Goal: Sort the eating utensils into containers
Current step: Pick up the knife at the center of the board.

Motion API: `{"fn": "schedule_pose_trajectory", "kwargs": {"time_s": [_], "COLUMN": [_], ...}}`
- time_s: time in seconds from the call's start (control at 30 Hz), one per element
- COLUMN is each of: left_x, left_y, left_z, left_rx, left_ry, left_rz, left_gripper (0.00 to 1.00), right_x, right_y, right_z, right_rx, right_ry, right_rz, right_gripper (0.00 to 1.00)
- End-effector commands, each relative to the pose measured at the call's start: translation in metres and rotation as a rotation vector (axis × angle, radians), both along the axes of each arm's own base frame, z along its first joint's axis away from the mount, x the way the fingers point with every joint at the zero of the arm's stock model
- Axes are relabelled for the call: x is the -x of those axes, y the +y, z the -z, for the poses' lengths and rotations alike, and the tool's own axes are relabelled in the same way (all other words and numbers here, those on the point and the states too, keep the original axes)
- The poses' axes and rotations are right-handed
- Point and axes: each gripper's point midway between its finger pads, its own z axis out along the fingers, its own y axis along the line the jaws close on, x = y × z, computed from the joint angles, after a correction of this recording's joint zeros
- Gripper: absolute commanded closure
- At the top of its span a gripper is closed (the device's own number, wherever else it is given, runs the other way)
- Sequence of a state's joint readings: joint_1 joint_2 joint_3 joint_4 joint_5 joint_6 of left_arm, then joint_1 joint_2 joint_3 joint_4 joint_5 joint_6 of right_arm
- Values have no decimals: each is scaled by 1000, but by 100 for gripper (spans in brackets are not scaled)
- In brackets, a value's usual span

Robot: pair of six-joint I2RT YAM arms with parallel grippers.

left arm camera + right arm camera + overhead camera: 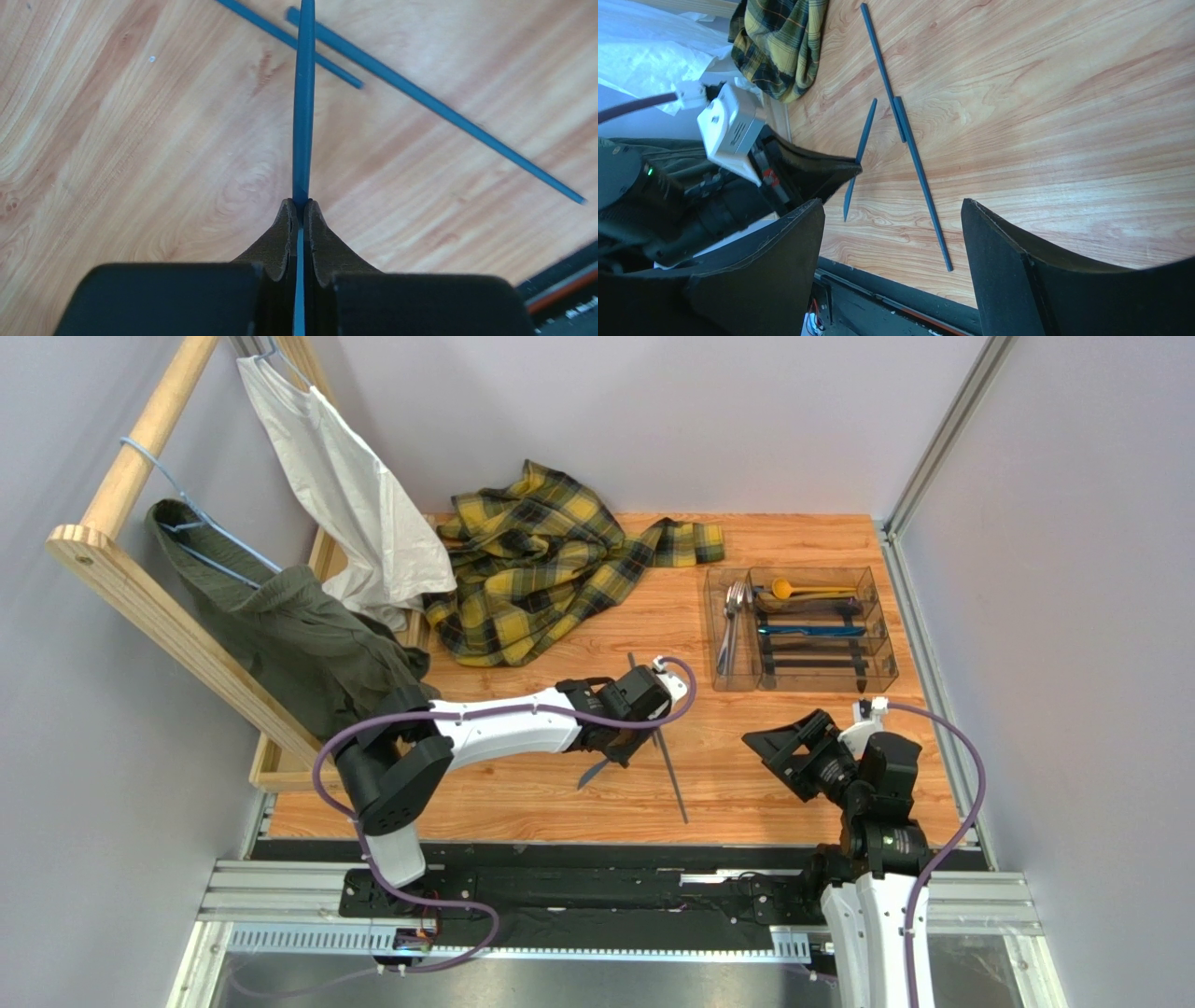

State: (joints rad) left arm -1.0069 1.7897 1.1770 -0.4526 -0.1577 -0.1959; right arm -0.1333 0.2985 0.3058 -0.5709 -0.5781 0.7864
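Tray holds silver cutlery at left; gold spoon, teal knife alongside

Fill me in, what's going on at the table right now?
The left gripper is shut on a slim dark utensil. Two dark sticks lie loose on the table beside it. The right gripper is open and empty, on the near side of the clear tray, which already holds several utensils.
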Motion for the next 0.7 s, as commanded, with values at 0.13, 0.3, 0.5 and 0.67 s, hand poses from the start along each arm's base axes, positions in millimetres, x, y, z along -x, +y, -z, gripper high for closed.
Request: {"fn": "schedule_pose_trajectory", "kwargs": {"time_s": [0.13, 0.3, 0.5, 0.67], "left_x": [34, 50, 62, 66], "left_y": [-37, -56, -76, -87], "left_z": [-57, -80, -98, -105], "left_rx": [140, 211, 262, 279], "left_ry": [-46, -43, -36, -29], "left_rz": [55, 86, 124, 140], "left_gripper": [100, 100, 100, 100], "right_x": [-5, -4, -1, 0], "right_y": [10, 13, 16, 18], "right_z": [-15, -15, -16, -15], "right_rx": [-64, -88, -112, -144], "right_ry": [-44, -44, -44, -47], "right_rz": [-48, -53, -60, -62], "right_gripper": [26, 26, 30, 31]}}
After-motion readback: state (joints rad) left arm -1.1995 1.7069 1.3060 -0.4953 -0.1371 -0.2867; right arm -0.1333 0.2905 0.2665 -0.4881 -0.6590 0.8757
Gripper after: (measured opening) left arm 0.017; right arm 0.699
